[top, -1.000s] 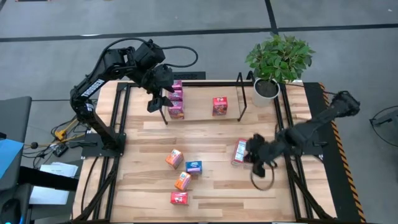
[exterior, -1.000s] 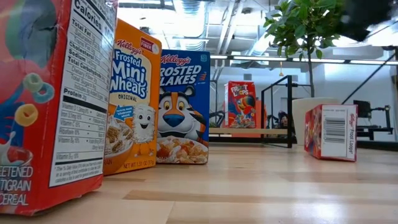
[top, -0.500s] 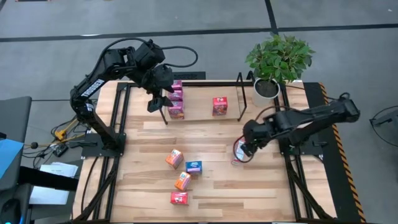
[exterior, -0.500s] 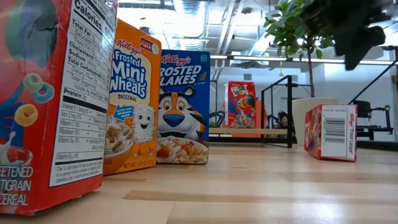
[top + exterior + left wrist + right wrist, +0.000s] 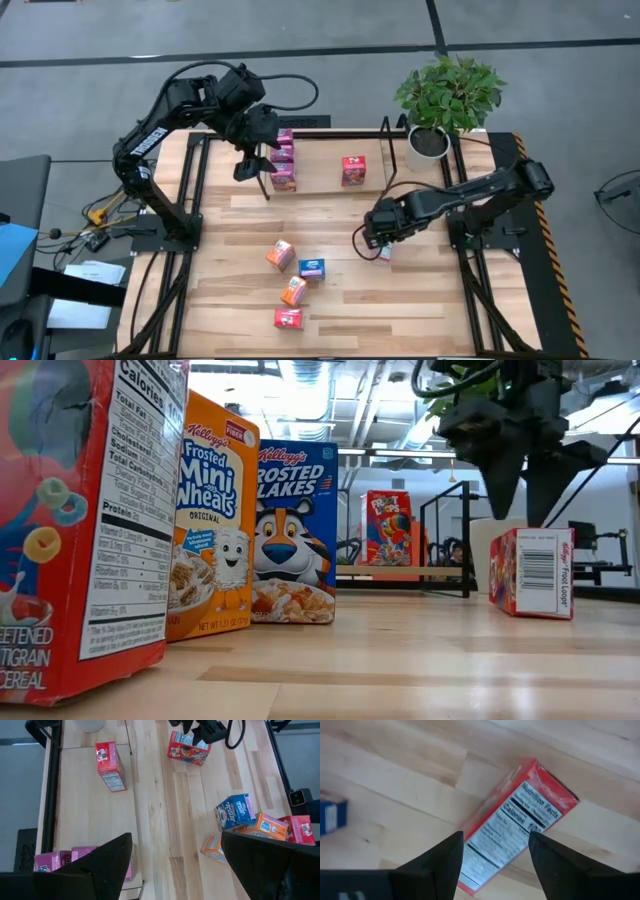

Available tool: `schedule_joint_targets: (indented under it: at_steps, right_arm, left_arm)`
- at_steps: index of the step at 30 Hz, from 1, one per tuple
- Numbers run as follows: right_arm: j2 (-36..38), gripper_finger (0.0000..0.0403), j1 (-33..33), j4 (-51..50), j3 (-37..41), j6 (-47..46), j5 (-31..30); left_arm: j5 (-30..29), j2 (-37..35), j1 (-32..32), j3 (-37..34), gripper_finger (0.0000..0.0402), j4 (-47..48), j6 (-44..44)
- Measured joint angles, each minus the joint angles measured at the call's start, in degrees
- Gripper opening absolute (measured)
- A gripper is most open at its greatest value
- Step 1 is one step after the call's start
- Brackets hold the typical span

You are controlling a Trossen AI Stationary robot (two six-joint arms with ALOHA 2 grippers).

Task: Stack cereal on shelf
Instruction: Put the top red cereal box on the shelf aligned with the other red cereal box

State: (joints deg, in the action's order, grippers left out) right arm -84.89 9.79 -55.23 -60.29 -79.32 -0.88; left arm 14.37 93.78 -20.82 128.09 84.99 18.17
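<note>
In the high view the right arm reaches from the right edge toward the frame's centre, its right gripper point(image 5: 378, 232) pointing down over a red cereal box point(image 5: 384, 250) lying on the table point(image 5: 340, 300). The fingers point(image 5: 440, 865) are spread apart, still above the box, not yet down around it. The box lies on its side, and in the wrist view its long axis runs diagonally. At upper left, the left gripper point(image 5: 252, 163) hangs with its fingers released beside the pink boxes point(image 5: 283, 165) on the shelf point(image 5: 388, 150).
</note>
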Motion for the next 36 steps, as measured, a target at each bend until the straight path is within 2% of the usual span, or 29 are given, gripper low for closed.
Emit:
schedule_joint_targets:
  at_steps: [3,9,13,16,19,26,30,36]
  right_arm:
    - [-0.2,0.025,-0.1,2.4,0.0,-1.8,0.4]
    - [2.4,0.0249,-1.0,1.3,0.0,-2.0,5.5]
    - [5.1,0.0249,-1.3,0.2,0.0,-8.1,5.5]
    - [5.8,0.0249,-1.2,-0.4,0.0,-6.7,5.4]
    - [5.8,0.0249,-1.6,-0.4,0.0,-1.1,4.9]
    - [5.4,0.0254,-3.0,-3.0,0.0,-1.0,3.6]
    - [5.4,0.0281,-3.3,-5.3,0.0,-1.3,5.4]
    - [4.5,0.0366,-3.6,-6.0,0.0,-5.0,4.5]
  left_arm:
    - [0.0,0.0,0.0,0.0,0.0297,0.0,0.2]
    - [0.1,0.0,0.0,0.0,0.0297,0.0,0.2]
    - [0.2,0.0,0.0,0.0,0.0297,0.0,0.2]
    - [0.2,0.0,0.0,0.0,0.0297,0.0,0.2]
    - [0.2,0.0,0.0,0.0,0.0297,0.0,0.3]
    - [0.1,0.0,0.0,0.0,0.0297,0.0,0.3]
    - [0.1,0.0,0.0,0.0,0.0297,0.0,0.4]
    - [0.1,0.0,0.0,0.0,0.0297,0.0,0.7]
